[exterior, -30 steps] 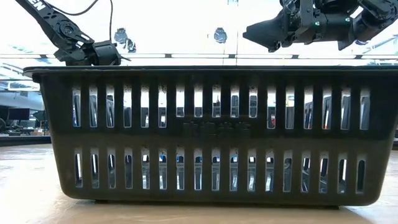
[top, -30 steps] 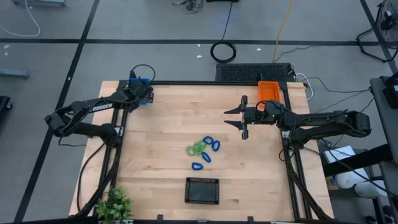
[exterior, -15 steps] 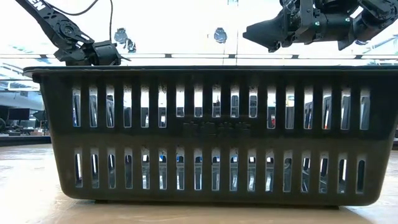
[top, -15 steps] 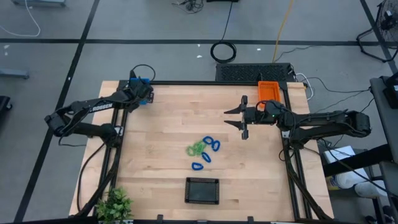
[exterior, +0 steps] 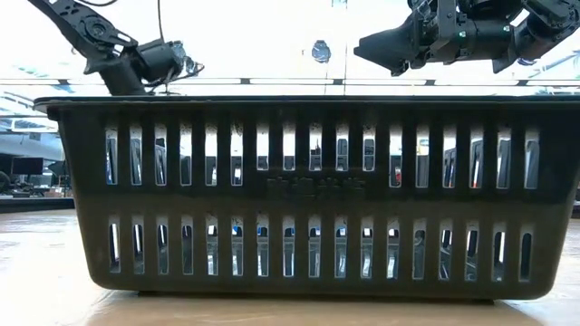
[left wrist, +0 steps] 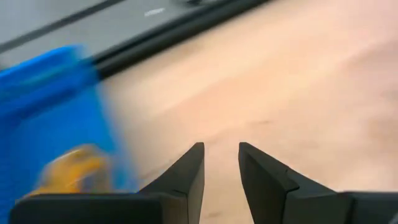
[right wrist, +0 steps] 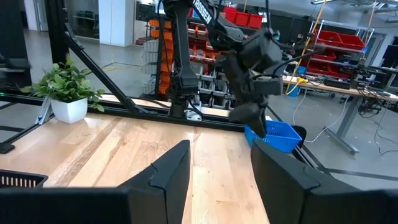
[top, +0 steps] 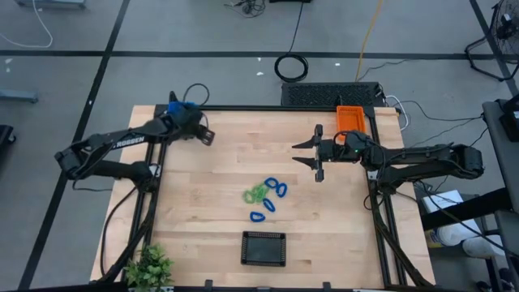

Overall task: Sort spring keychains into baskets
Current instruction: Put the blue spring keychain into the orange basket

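Blue point(top: 276, 188) and green point(top: 256, 194) spring keychains lie in a loose cluster at mid-table. The blue basket point(top: 178, 108) stands at the far left corner, partly hidden by my left arm. In the left wrist view an orange-yellow coil point(left wrist: 73, 168) lies inside the blue basket point(left wrist: 43, 118). My left gripper point(top: 206, 135) point(left wrist: 221, 163) hovers just right of that basket, open, nothing between its fingers. The orange basket point(top: 350, 120) is at the far right, the black basket point(top: 264, 248) near the front edge. My right gripper point(top: 312, 154) point(right wrist: 219, 167) hangs open above the table, left of the orange basket.
A potted green plant point(top: 147, 266) stands at the near left corner. The black basket point(exterior: 290, 190) fills the low view, with my right gripper above its rim and my left gripper's fingers hidden behind it. Bare wood lies between the keychain cluster and the far edge.
My left gripper has swung away from the blue basket toward the table's right, turning about its wrist. The right arm has kept still.
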You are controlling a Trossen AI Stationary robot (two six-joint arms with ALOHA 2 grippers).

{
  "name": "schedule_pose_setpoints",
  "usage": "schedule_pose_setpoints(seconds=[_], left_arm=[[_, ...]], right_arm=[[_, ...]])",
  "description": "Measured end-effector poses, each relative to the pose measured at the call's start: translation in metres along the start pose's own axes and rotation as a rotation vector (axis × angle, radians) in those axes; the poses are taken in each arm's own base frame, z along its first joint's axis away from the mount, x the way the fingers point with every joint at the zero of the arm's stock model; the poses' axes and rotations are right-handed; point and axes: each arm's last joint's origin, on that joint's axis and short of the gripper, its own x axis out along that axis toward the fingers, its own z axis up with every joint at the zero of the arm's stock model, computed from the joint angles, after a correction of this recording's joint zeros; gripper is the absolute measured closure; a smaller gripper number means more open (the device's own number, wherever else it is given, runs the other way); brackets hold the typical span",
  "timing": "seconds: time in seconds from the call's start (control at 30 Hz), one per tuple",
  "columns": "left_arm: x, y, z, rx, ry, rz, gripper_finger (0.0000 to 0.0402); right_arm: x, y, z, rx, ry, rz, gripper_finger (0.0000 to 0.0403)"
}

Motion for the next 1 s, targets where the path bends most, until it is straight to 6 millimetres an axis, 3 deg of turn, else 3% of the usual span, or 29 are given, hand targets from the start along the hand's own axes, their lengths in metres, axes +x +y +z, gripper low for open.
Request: schedule_pose_setpoints(seconds=[0.2,0.37,0.7,1.0], left_arm=[[-0.009,-0.035,0.007,0.190,-0.121,-0.350,0.0293],[-0.021,-0.064,0.007,0.401,-0.241,-0.537,0.0293],[-0.040,-0.101,-0.007,0.746,-0.398,-0.665,0.0293],[-0.046,-0.109,-0.009,0.779,-0.454,-0.681,0.0293]], right_arm=[[0.000,0.000,0.000,0.001,0.000,0.000,0.0248],[0.000,0.000,0.000,0.002,0.000,0.000,0.0248],[0.000,0.000,0.000,0.002,0.000,0.000,0.0248],[0.000,0.001,0.000,0.064,0.000,0.003,0.0248]])
